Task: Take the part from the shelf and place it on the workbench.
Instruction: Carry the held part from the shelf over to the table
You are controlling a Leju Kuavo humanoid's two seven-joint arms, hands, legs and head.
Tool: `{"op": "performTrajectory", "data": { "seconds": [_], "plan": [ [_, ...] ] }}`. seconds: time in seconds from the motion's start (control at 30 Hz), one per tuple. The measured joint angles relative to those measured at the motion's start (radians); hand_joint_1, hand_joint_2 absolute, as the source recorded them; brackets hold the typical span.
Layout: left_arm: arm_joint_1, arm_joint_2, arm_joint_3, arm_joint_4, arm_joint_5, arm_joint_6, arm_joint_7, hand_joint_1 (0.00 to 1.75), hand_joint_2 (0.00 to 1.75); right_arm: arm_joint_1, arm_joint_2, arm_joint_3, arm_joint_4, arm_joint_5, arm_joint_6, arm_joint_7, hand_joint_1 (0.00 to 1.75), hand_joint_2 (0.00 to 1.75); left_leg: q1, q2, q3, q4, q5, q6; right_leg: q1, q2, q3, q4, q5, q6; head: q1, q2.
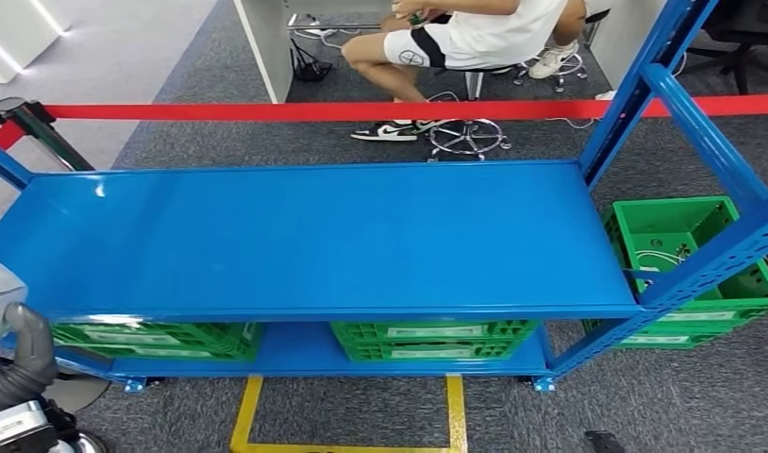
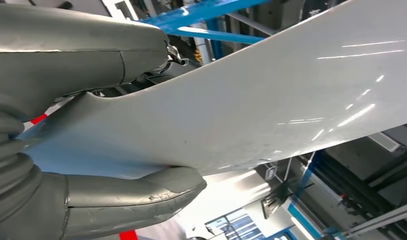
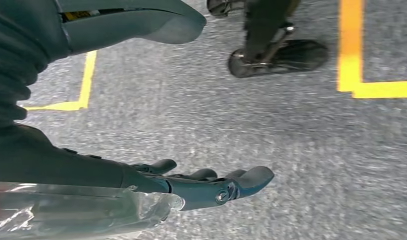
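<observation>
1. Left hand (image 2: 81, 125): in the left wrist view the thick thumb and the fingers (image 2: 141, 195) are clamped on a pale grey, smooth sheet-like part (image 2: 271, 100), one on each face. The part's long axis runs away from the hand, past the fingertips. In the head view this hand sits at the near left edge, beside the left end of the blue shelf (image 1: 314, 236).
2. Blue shelf: its upper deck spans the scene from left to right just ahead of the robot. Green crates (image 1: 432, 338) stand on the lower deck, and another green crate (image 1: 687, 264) stands on the floor at the far right.
3. Right hand (image 3: 201, 182): it hangs over the grey carpet beside yellow floor tape (image 3: 364, 85); the fingers are extended and slightly apart, holding nothing.
4. Judgement: the part is already in the left hand, so the left arm alone carries the coming move. No table is identifiable in these views, so its direction cannot be told.
5. Far side: a seated person (image 1: 465, 38) is beyond the red barrier tape (image 1: 361, 110).
</observation>
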Motion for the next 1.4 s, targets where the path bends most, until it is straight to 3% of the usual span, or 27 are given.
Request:
{"op": "performTrajectory", "data": {
  "seconds": [0.07, 0.13, 0.23, 0.27, 0.3, 0.37, 0.4, 0.43, 0.5, 0.53, 0.57, 0.63, 0.67, 0.73, 0.77, 0.83, 0.9, 0.93, 0.97, 1.0, 1.07, 1.13, 1.17, 1.23, 1.27, 1.3, 1.4],
  "plan": [
    [-0.005, 0.0, 0.0, -0.002, 0.0, 0.0, 0.0, 1.75, 1.75, -0.001, 0.001, 0.001, 0.0, 0.002, 0.001, 0.004, 0.0, 1.75, -0.01, 0.001, 0.107, -0.139, 0.032, 0.019, 0.004, 0.001, -0.017, 0.0, 0.019, 0.003, 0.0, 0.0],
    [-0.011, 0.0, 0.002, -0.006, 0.0, 0.0, 0.0, 1.75, 1.75, 0.0, 0.003, 0.003, 0.0, 0.006, 0.005, 0.013, 0.0, 1.75, -0.019, 0.001, 0.179, -0.246, 0.028, 0.026, 0.005, 0.0, -0.024, -0.002, 0.037, 0.011, 0.0, 0.0],
    [-0.013, 0.0, 0.007, -0.008, -0.002, 0.0, 0.003, 1.75, 1.75, 0.003, 0.004, 0.005, 0.0, 0.008, 0.01, 0.037, 0.0, 1.75, -0.022, 0.003, 0.176, -0.275, 0.044, 0.029, 0.002, -0.001, -0.028, -0.013, 0.058, 0.03, -0.001, 0.0],
    [-0.012, 0.0, 0.008, -0.01, -0.004, 0.0, 0.004, 1.75, 1.75, 0.005, 0.006, 0.005, 0.0, 0.008, 0.011, 0.047, 0.0, 1.75, -0.021, 0.004, 0.168, -0.278, 0.056, 0.036, 0.001, -0.001, -0.035, -0.004, 0.041, 0.036, 0.001, 0.0],
    [-0.011, 0.001, 0.009, -0.013, -0.007, 0.0, 0.006, 1.75, 1.75, 0.007, 0.008, 0.005, 0.001, 0.007, 0.013, 0.056, 0.0, 1.75, -0.018, 0.006, 0.157, -0.28, 0.068, 0.041, 0.001, -0.001, -0.046, 0.025, 0.004, 0.041, 0.002, 0.0],
    [-0.007, 0.003, 0.013, -0.021, -0.014, 0.0, 0.016, 1.75, 1.75, 0.008, 0.014, 0.005, 0.001, 0.003, 0.015, 0.067, 0.0, 1.75, -0.017, 0.007, 0.131, -0.28, 0.091, 0.048, 0.0, -0.002, -0.074, 0.136, -0.102, 0.048, 0.005, 0.0],
    [-0.005, 0.004, 0.016, -0.026, -0.016, 0.0, 0.022, 1.75, 1.75, 0.008, 0.015, 0.005, 0.002, 0.001, 0.015, 0.07, 0.0, 1.75, -0.017, 0.008, 0.116, -0.28, 0.104, 0.048, 0.0, -0.002, -0.082, 0.198, -0.137, 0.052, 0.005, 0.0],
    [-0.002, 0.005, 0.018, -0.03, -0.018, 0.0, 0.027, 1.75, 1.75, 0.008, 0.016, 0.005, 0.002, 0.0, 0.015, 0.072, 0.0, 1.75, -0.017, 0.008, 0.099, -0.279, 0.116, 0.047, 0.0, -0.002, -0.081, 0.244, -0.148, 0.054, 0.005, 0.0],
    [0.004, 0.01, 0.025, -0.04, -0.019, 0.0, 0.036, 1.75, 1.75, 0.008, 0.018, 0.005, 0.002, -0.002, 0.014, 0.074, 0.0, 1.75, -0.016, 0.009, 0.067, -0.277, 0.14, 0.042, 0.0, -0.002, -0.036, 0.25, -0.111, 0.056, 0.005, 0.0],
    [0.007, 0.014, 0.029, -0.047, -0.018, 0.0, 0.041, 1.75, 1.75, 0.007, 0.019, 0.005, 0.002, -0.004, 0.015, 0.073, 0.0, 1.75, -0.016, 0.009, 0.052, -0.276, 0.151, 0.038, 0.0, -0.003, 0.01, 0.204, -0.086, 0.056, 0.005, 0.0],
    [0.009, 0.02, 0.033, -0.055, -0.014, 0.0, 0.048, 1.75, 1.75, 0.004, 0.019, 0.005, 0.002, -0.007, 0.016, 0.07, 0.0, 1.75, -0.017, 0.008, 0.04, -0.273, 0.161, 0.033, 0.0, -0.003, 0.069, 0.133, -0.081, 0.056, 0.005, 0.0],
    [0.003, 0.033, 0.045, -0.069, -0.001, 0.0, 0.061, 1.75, 1.75, -0.003, 0.019, 0.004, 0.001, -0.02, 0.025, 0.056, 0.0, 1.75, -0.019, 0.009, 0.025, -0.266, 0.18, 0.022, 0.002, -0.001, 0.161, -0.002, -0.108, 0.048, 0.003, 0.0],
    [-0.006, 0.038, 0.049, -0.072, 0.007, -0.001, 0.066, 1.75, 1.75, -0.006, 0.019, 0.002, 0.001, -0.027, 0.031, 0.049, 0.0, 1.75, -0.02, 0.009, 0.022, -0.265, 0.189, 0.017, 0.004, 0.0, 0.179, -0.038, -0.124, 0.041, 0.002, 0.0],
    [-0.024, 0.045, 0.053, -0.074, 0.016, -0.001, 0.071, 1.75, 1.75, -0.007, 0.02, -0.002, 0.001, -0.038, 0.038, 0.041, 0.0, 1.75, -0.016, 0.008, 0.018, -0.266, 0.2, 0.008, 0.007, -0.002, 0.167, -0.046, -0.12, 0.022, 0.0, 0.0],
    [-0.029, 0.047, 0.054, -0.073, 0.019, -0.001, 0.073, 1.75, 1.75, -0.007, 0.02, -0.003, 0.001, -0.041, 0.039, 0.04, 0.0, 1.75, -0.014, 0.008, 0.014, -0.258, 0.184, 0.002, 0.007, -0.003, 0.16, -0.046, -0.111, 0.012, -0.001, 0.0],
    [-0.043, 0.051, 0.054, -0.072, 0.023, -0.002, 0.075, 1.75, 1.75, -0.007, 0.02, -0.006, 0.002, -0.05, 0.045, 0.037, 0.0, 1.75, -0.011, 0.008, -0.008, -0.189, 0.099, -0.009, 0.005, -0.006, 0.14, -0.046, -0.089, -0.004, -0.006, 0.0],
    [-0.068, 0.055, 0.053, -0.066, 0.025, -0.004, 0.081, 1.75, 1.75, -0.008, 0.02, -0.015, 0.002, -0.065, 0.05, 0.033, 0.0, 1.75, -0.009, 0.008, -0.037, -0.063, 0.004, -0.016, 0.006, -0.008, 0.117, -0.045, -0.065, -0.009, -0.01, 0.0],
    [-0.081, 0.056, 0.052, -0.061, 0.023, -0.004, 0.086, 1.75, 1.75, -0.007, 0.02, -0.021, 0.002, -0.072, 0.05, 0.031, 0.0, 1.75, -0.009, 0.008, -0.043, -0.012, -0.013, -0.018, 0.006, -0.009, 0.103, -0.044, -0.053, -0.009, -0.009, 0.0],
    [-0.091, 0.058, 0.051, -0.056, 0.019, -0.005, 0.091, 1.75, 1.75, -0.007, 0.02, -0.026, 0.002, -0.077, 0.051, 0.031, 0.0, 1.75, -0.008, 0.008, -0.036, 0.012, -0.007, -0.018, 0.007, -0.01, 0.087, -0.042, -0.041, -0.008, -0.01, 0.0],
    [-0.098, 0.06, 0.05, -0.051, 0.015, -0.005, 0.097, 1.75, 1.75, -0.007, 0.021, -0.03, 0.002, -0.08, 0.051, 0.032, 0.0, 1.75, -0.008, 0.008, -0.012, 0.0, 0.015, -0.016, 0.007, -0.01, 0.072, -0.041, -0.03, -0.007, -0.01, 0.0],
    [-0.108, 0.064, 0.048, -0.044, 0.007, -0.005, 0.103, 1.75, 1.75, -0.006, 0.023, -0.037, 0.002, -0.083, 0.052, 0.035, 0.0, 1.75, -0.009, 0.007, 0.079, -0.114, 0.059, -0.01, 0.007, -0.008, 0.049, -0.04, -0.012, 0.0, -0.01, 0.0],
    [-0.114, 0.068, 0.047, -0.039, 0.004, -0.005, 0.108, 1.75, 1.75, -0.006, 0.025, -0.043, 0.002, -0.085, 0.052, 0.038, 0.0, 1.75, -0.011, 0.006, 0.161, -0.243, 0.062, -0.001, 0.009, -0.005, 0.033, -0.038, 0.006, 0.011, -0.009, 0.0],
    [-0.115, 0.069, 0.047, -0.037, 0.003, -0.005, 0.11, 1.75, 1.75, -0.005, 0.025, -0.046, 0.002, -0.086, 0.052, 0.04, 0.0, 1.75, -0.013, 0.006, 0.177, -0.276, 0.056, 0.004, 0.01, -0.004, 0.027, -0.039, 0.015, 0.017, -0.009, 0.0],
    [-0.116, 0.07, 0.046, -0.033, 0.003, -0.005, 0.112, 1.75, 1.75, -0.002, 0.026, -0.05, 0.002, -0.089, 0.052, 0.044, 0.0, 1.75, -0.014, 0.007, 0.169, -0.292, 0.062, 0.018, 0.009, -0.004, 0.017, -0.044, 0.034, 0.028, -0.009, 0.0],
    [-0.116, 0.07, 0.045, -0.03, 0.002, -0.006, 0.112, 1.75, 1.75, 0.0, 0.026, -0.052, 0.002, -0.091, 0.052, 0.047, 0.0, 1.75, -0.014, 0.008, 0.16, -0.292, 0.07, 0.026, 0.008, -0.004, 0.01, -0.04, 0.028, 0.034, -0.008, 0.0],
    [-0.115, 0.07, 0.044, -0.028, 0.002, -0.006, 0.112, 1.75, 1.75, 0.003, 0.027, -0.054, 0.002, -0.093, 0.051, 0.052, 0.0, 1.75, -0.012, 0.009, 0.151, -0.293, 0.08, 0.034, 0.008, -0.004, -0.001, -0.021, 0.003, 0.039, -0.006, 0.0],
    [-0.108, 0.069, 0.041, -0.021, -0.001, -0.007, 0.112, 1.75, 1.75, 0.009, 0.031, -0.06, 0.002, -0.097, 0.05, 0.075, 0.0, 1.75, -0.014, 0.011, 0.116, -0.293, 0.111, 0.048, 0.007, -0.005, -0.05, 0.145, -0.134, 0.049, -0.003, 0.0]
  ]
}}
